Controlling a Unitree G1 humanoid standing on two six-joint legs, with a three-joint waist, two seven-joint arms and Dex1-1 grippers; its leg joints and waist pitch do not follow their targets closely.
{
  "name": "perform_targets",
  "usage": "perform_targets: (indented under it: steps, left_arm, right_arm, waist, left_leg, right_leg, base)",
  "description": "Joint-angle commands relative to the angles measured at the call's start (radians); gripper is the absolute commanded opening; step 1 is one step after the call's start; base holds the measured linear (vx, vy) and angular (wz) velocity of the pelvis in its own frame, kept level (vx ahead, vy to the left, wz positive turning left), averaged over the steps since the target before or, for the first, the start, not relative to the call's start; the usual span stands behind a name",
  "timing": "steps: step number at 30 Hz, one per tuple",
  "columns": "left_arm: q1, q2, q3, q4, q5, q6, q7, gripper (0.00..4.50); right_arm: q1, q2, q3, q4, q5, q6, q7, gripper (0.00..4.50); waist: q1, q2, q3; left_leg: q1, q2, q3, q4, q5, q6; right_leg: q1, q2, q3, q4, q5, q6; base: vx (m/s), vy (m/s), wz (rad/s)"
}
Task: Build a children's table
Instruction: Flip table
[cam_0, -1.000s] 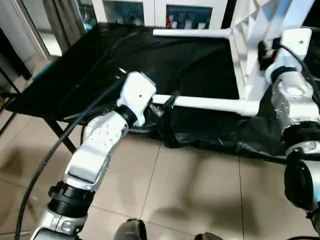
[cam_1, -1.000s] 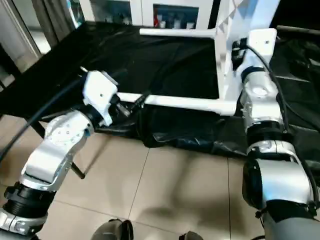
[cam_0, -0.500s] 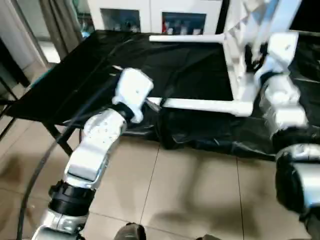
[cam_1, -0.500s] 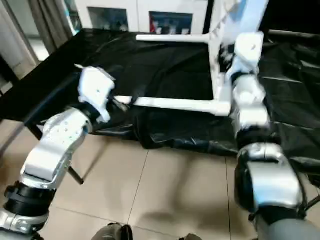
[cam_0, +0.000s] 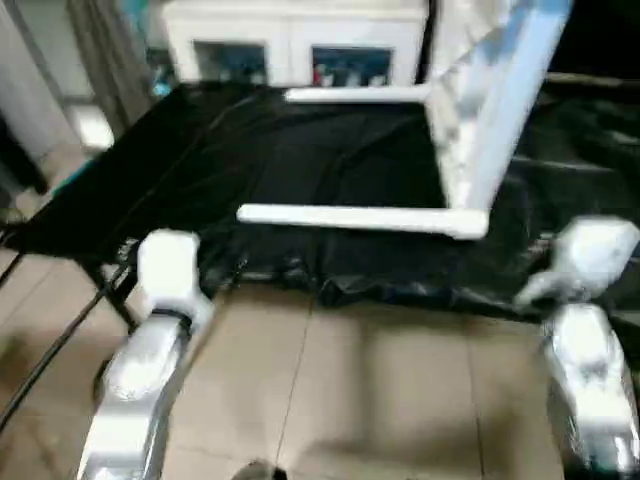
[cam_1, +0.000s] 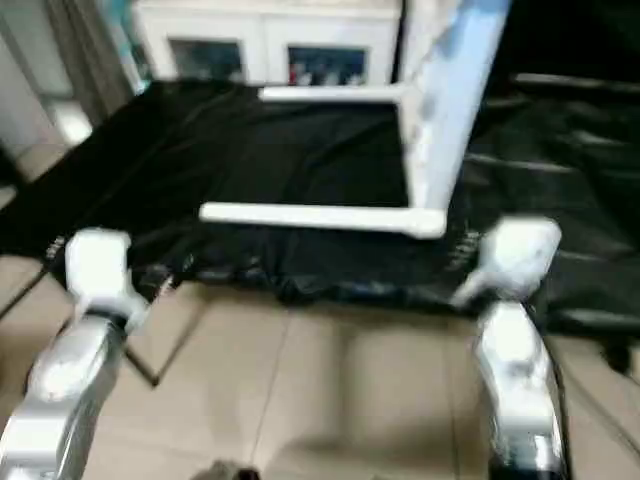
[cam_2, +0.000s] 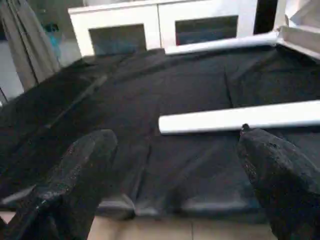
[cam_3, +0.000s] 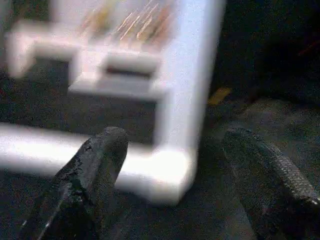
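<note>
Both end effectors, left (cam_2: 170, 200) and right (cam_3: 170, 200), spread empty, have pulled back from white plastic table (cam_0: 470, 130) on black-draped worktop (cam_0: 250, 150); legs seated

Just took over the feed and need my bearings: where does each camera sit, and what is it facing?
Head stereo pair: looks forward and down at the tabletop on its edge on the black-covered bench, over both silver forearms.
Left wrist: looks between the open left gripper fingers at the near leg.
Right wrist: looks between the open right gripper fingers at the tabletop's corner.
Shared: both wrist views show the near leg.
</note>
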Motion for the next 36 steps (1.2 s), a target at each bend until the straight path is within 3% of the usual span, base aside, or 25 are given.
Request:
perform_targets:
  steps: [1,3,5,6,7,8,11,13,15,16,17,18,19,20,21,24,25,26,28,30,31,32,33,34,36]
  left_arm:
    - [-0.023,-0.002,-0.001,-0.019,-0.014,0.004,0.011,4.39]
    - [-0.039,0.001,-0.004,-0.018,-0.015,0.007,0.009,4.39]
    - [-0.064,0.0,-0.003,-0.016,-0.022,0.015,0.007,4.39]
    - [-0.07,-0.003,0.001,-0.018,-0.027,0.021,0.007,4.39]
    - [-0.071,-0.005,0.004,-0.019,-0.03,0.024,0.005,4.39]
    - [-0.074,-0.009,0.012,-0.027,-0.036,0.033,-0.002,4.39]
    - [-0.074,-0.008,0.017,-0.031,-0.041,0.042,-0.005,4.39]
    - [-0.076,-0.006,0.022,-0.034,-0.048,0.045,-0.005,4.39]
    - [-0.08,-0.003,0.023,-0.032,-0.052,0.048,-0.005,4.39]
    - [-0.083,-0.002,0.023,-0.032,-0.054,0.05,-0.005,4.39]
    - [-0.087,0.0,0.025,-0.03,-0.055,0.055,-0.005,4.39]
    - [-0.089,-0.001,0.028,-0.031,-0.054,0.06,-0.005,4.39]
    - [-0.093,-0.003,0.034,-0.03,-0.056,0.064,-0.004,4.39]
    - [-0.094,-0.005,0.04,-0.031,-0.06,0.068,-0.003,4.39]
    - [-0.094,-0.005,0.041,-0.031,-0.06,0.068,-0.003,4.39]
    - [-0.094,-0.003,0.043,-0.019,-0.06,0.068,-0.003,4.39]
    - [-0.094,-0.003,0.043,-0.012,-0.06,0.067,-0.003,4.39]
    - [-0.095,-0.003,0.039,-0.009,-0.062,0.067,-0.002,4.39]
    - [-0.098,-0.003,0.035,-0.009,-0.064,0.07,-0.002,4.39]
    - [-0.097,-0.004,0.033,-0.012,-0.065,0.072,-0.002,4.39]
    - [-0.096,-0.006,0.034,-0.014,-0.064,0.073,-0.004,4.39]
    - [-0.096,-0.008,0.035,-0.013,-0.063,0.073,-0.005,4.39]
    - [-0.095,-0.009,0.038,-0.011,-0.064,0.075,-0.007,4.39]
    - [-0.094,-0.009,0.038,-0.01,-0.065,0.075,-0.007,4.39]
    - [-0.094,-0.009,0.038,-0.004,-0.067,0.074,-0.009,4.39]
  right_arm:
    - [-0.004,0.016,0.04,-0.004,-0.005,0.096,0.014,3.47]
    - [-0.013,0.037,0.041,-0.007,-0.009,0.102,0.013,3.47]
    - [-0.031,0.065,0.046,-0.008,-0.009,0.102,0.017,3.47]
    - [-0.032,0.073,0.047,-0.019,-0.01,0.108,0.02,3.47]
    - [-0.033,0.076,0.049,-0.029,0.001,0.119,0.021,3.47]
    - [-0.033,0.078,0.063,-0.068,0.033,0.155,0.032,3.47]
    - [-0.031,0.063,0.08,-0.077,0.039,0.166,0.05,3.47]
    - [-0.032,0.067,0.074,-0.08,0.046,0.179,0.052,3.47]
    - [-0.035,0.077,0.062,-0.079,0.045,0.191,0.055,3.47]
    - [-0.036,0.079,0.058,-0.076,0.043,0.193,0.057,3.47]
    - [-0.037,0.082,0.054,-0.073,0.045,0.193,0.058,3.47]
    - [-0.039,0.084,0.052,-0.074,0.047,0.197,0.059,3.47]
    - [-0.041,0.086,0.051,-0.074,0.047,0.201,0.057,3.47]
    - [-0.04,0.087,0.052,-0.081,0.053,0.213,0.054,3.47]
    - [-0.04,0.087,0.052,-0.081,0.053,0.213,0.054,3.47]
    - [-0.04,0.085,0.056,-0.082,0.055,0.22,0.051,3.47]
    - [-0.04,0.085,0.055,-0.083,0.053,0.226,0.051,3.47]
    - [-0.039,0.086,0.051,-0.085,0.053,0.231,0.052,3.47]
    - [-0.037,0.087,0.045,-0.088,0.048,0.237,0.056,3.47]
    - [-0.034,0.086,0.045,-0.089,0.042,0.238,0.058,3.47]
    - [-0.034,0.084,0.046,-0.089,0.038,0.24,0.058,3.47]
    - [-0.035,0.082,0.047,-0.088,0.036,0.241,0.058,3.47]
    - [-0.035,0.081,0.047,-0.093,0.033,0.244,0.058,3.47]
    - [-0.035,0.081,0.048,-0.094,0.032,0.244,0.058,3.47]
    - [-0.034,0.079,0.047,-0.102,0.027,0.247,0.058,3.47]
  waist:
    - [-0.019,-0.003,-0.045]
    - [-0.016,0.013,-0.043]
    - [0.075,0.015,-0.047]
    - [0.037,-0.074,-0.055]
    - [0.036,-0.097,-0.052]
    - [0.019,-0.058,-0.027]
    - [0.017,-0.026,-0.047]
    - [-0.004,0.002,-0.047]
    - [-0.016,0.003,-0.02]
    - [0.007,0.017,-0.009]
    - [0.087,0.01,-0.021]
    - [0.069,-0.041,-0.049]
    - [0.051,-0.108,-0.034]
    - [0.088,-0.051,-0.007]
    - [0.102,-0.082,-0.004]
    - [0.141,-0.028,-0.045]
    - [0.112,0.006,-0.061]
    - [0.051,0.011,-0.09]
    - [0.046,0.008,-0.075]
    - [0.034,-0.005,-0.071]
    - [0.027,-0.027,-0.073]
    - [0.034,-0.058,-0.052]
    - [0.057,-0.08,-0.047]
    - [0.105,-0.073,-0.068]
    - [0.1,-0.073,-0.057]
  left_leg:
    - [0.051,0.023,-0.048,-0.111,-0.771,-0.109]
    - [0.029,0.042,-0.052,-0.158,-0.854,-0.122]
    - [-0.054,0.061,0.038,-0.259,-0.91,-0.138]
    - [0.075,0.019,0.025,-0.045,-0.633,-0.133]
    - [0.139,-0.03,-0.019,0.144,-0.379,-0.078]
    - [0.029,-0.055,-0.103,0.152,-0.144,-0.035]
    - [0.087,0.004,-0.112,-0.033,-0.578,-0.109]
    - [0.09,0.023,-0.131,-0.088,-0.764,-0.097]
    - [0.094,0.044,-0.116,-0.174,-1.028,-0.081]
    - [0.033,0.064,-0.096,-0.239,-1.117,-0.08]
    - [-0.003,0.054,-0.02,-0.227,-1.09,-0.025]
    - [0.07,0.053,0.006,-0.101,-0.762,-0.007]
    - [0.198,0.002,0.013,0.133,-0.561,-0.039]
    - [0.082,-0.058,-0.069,0.199,-0.206,0.071]
    - [0.039,-0.06,-0.102,0.197,-0.219,0.035]
    - [0.14,-0.049,-0.092,0.031,-0.335,0.034]
    - [0.235,0.019,-0.15,-0.084,-0.367,0.065]
    - [0.308,0.126,-0.246,-0.12,-0.394,0.21]
    - [0.234,0.109,-0.193,-0.132,-0.44,0.335]
    - [0.219,0.06,-0.148,-0.126,-0.421,0.329]
    - [0.251,0.034,-0.061,-0.114,-0.437,0.208]
    - [0.219,-0.043,0.005,-0.08,-0.535,0.117]
    - [0.181,-0.105,-0.006,0.068,-0.447,0.076]
    - [0.127,-0.099,-0.054,0.12,-0.319,0.017]
    - [0.053,-0.111,-0.104,0.161,-0.209,-0.069]
  right_leg:
    - [0.011,-0.008,-0.033,-0.114,-0.641,-0.023]
    - [0.044,0.001,-0.037,-0.054,-0.535,-0.052]
    - [0.095,0.026,-0.016,0.162,-0.312,-0.086]
    - [-0.044,-0.049,0.058,-0.042,-0.834,-0.015]
    - [-0.147,-0.108,0.091,-0.162,-1.085,0.005]
    - [-0.034,-0.138,0.133,-0.148,-1.105,-0.05]
    - [-0.013,0.005,0.024,-0.034,-0.535,-0.12]
    - [0.035,0.001,0.008,-0.029,-0.332,-0.14]
    - [0.095,0.026,-0.056,-0.004,-0.377,-0.084]
    - [0.15,0.034,-0.072,0.117,-0.33,-0.076]
    - [0.18,0.041,-0.067,0.209,-0.269,-0.058]
    - [0.154,-0.002,0.065,0.159,-0.73,-0.03]
    - [0.005,-0.032,0.086,-0.069,-1.181,-0.005]
    - [0.087,-0.125,0.225,-0.168,-1.376,-0.148]
    - [0.149,-0.105,0.222,-0.132,-1.261,-0.159]
    - [0.163,-0.015,0.191,-0.09,-0.761,-0.251]
    - [0.085,0.068,0.103,0.002,-0.43,-0.222]
    - [-0.014,0.04,0.035,0.141,-0.244,-0.134]
    - [-0.049,0.01,-0.002,0.174,-0.072,-0.028]
    - [-0.045,0.006,-0.01,0.127,0.015,-0.064]
    - [-0.046,-0.002,-0.008,0.064,0.038,-0.143]
    - [0.019,-0.014,0.065,-0.036,-0.209,-0.232]
    - [0.114,-0.096,0.212,-0.127,-0.619,-0.382]
    - [0.179,-0.11,0.284,-0.115,-0.646,-0.469]
    - [0.19,-0.04,0.304,-0.087,-0.381,-0.476]
  base:
    - [-0.067,0.025,-0.17]
    - [-0.048,0.013,-0.07]
    - [-0.144,-0.043,0.05]
    - [-0.085,-0.079,0.1]
    - [0.028,-0.073,0.01]
    - [0.0,0.0,0.0]
    - [-0.058,0.01,0.06]
    - [-0.077,0.024,0.03]
    - [-0.084,0.051,-0.08]
    - [-0.114,0.006,0.05]
    - [-0.078,-0.108,0.1]
    - [-0.078,-0.108,0.1]
    - [0.057,-0.173,0.04]
    - [0.066,-0.081,0.02]
    - [0.128,-0.063,-0.02]
    - [0.059,-0.004,0.32]
    - [0.014,0.013,0.29]
    - [0.0,0.0,0.0]
    - [0.048,0.014,0.03]
    - [0.105,-0.008,0.03]
    - [0.16,-0.075,-0.17]
    - [0.202,-0.073,-0.32]
    - [0.202,-0.073,-0.32]
    - [0.194,-0.035,-0.35]
    - [0.185,-0.022,-0.4]
